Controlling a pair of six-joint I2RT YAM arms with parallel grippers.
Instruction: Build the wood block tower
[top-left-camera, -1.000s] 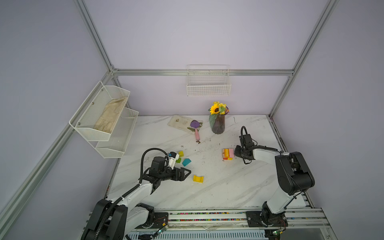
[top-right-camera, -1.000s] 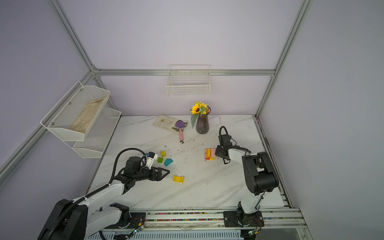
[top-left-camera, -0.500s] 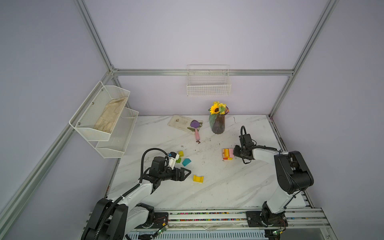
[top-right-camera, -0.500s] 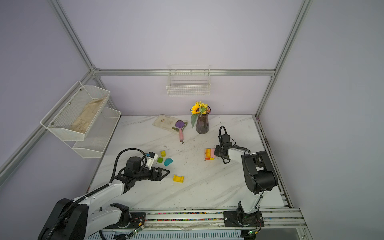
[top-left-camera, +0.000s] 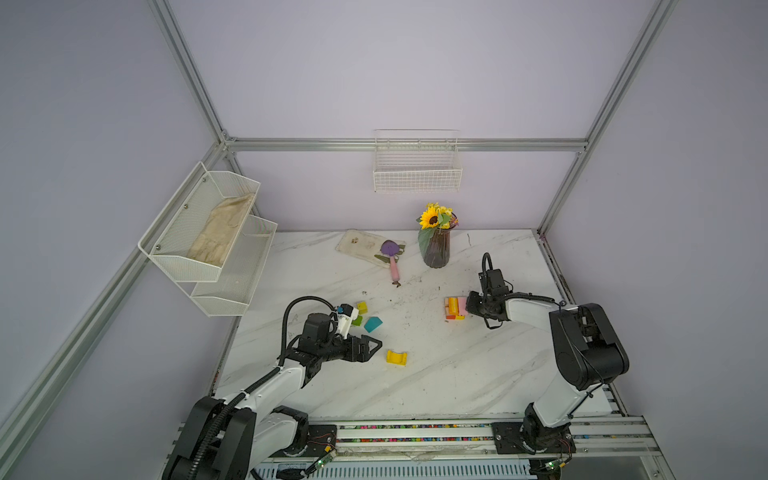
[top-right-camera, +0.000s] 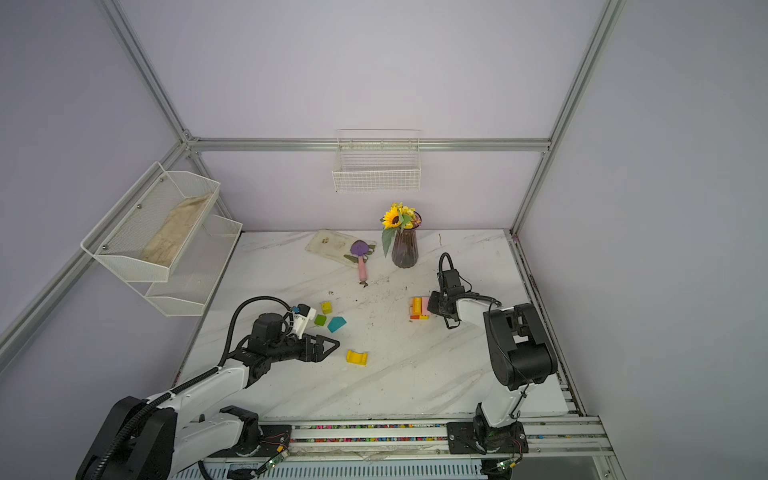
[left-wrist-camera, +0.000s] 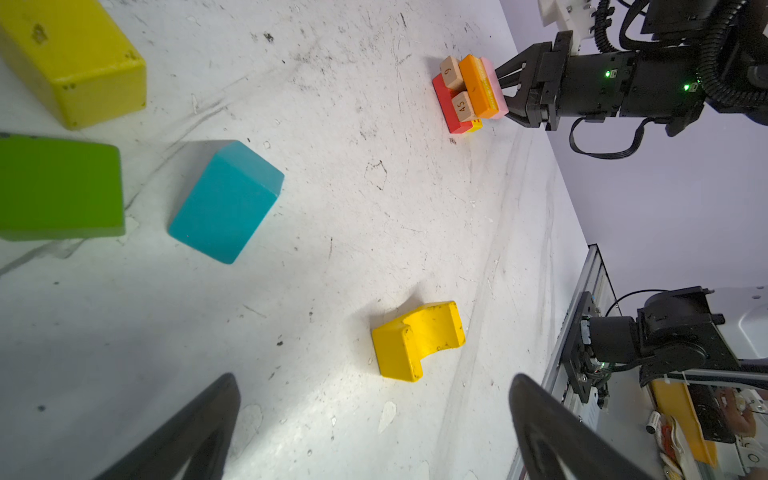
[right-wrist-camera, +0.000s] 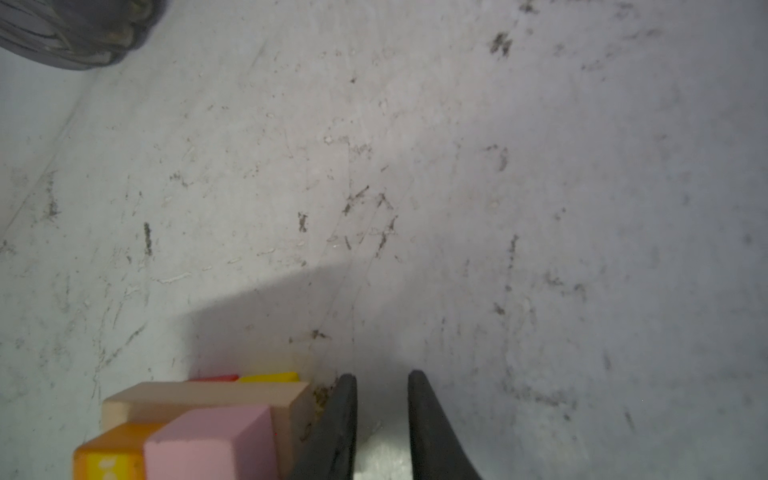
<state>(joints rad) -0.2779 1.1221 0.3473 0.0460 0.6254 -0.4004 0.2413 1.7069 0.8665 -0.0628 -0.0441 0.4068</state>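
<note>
Left gripper (top-left-camera: 374, 351): we see its jaws spread wide and empty, low over the table (top-left-camera: 457, 374), with the yellow arch (top-left-camera: 396, 357) lying just ahead of them
Right gripper (right-wrist-camera: 382, 374): we see only a narrow gap between its fingers, with bare table showing in it; the fingertips sit just beside the pink block (right-wrist-camera: 212, 440), and we cannot tell whether they touch it
Tower (top-left-camera: 454, 308): a low stack right of the table's middle, in front of the vase (top-left-camera: 435, 251); red and yellow lowest, tan bars (left-wrist-camera: 455, 89) above, orange and pink on top
Loose wood blocks: teal block (top-left-camera: 372, 323), green block (top-left-camera: 357, 320) and yellow block (top-left-camera: 362, 307) clustered by the left arm, well apart from the tower
</note>
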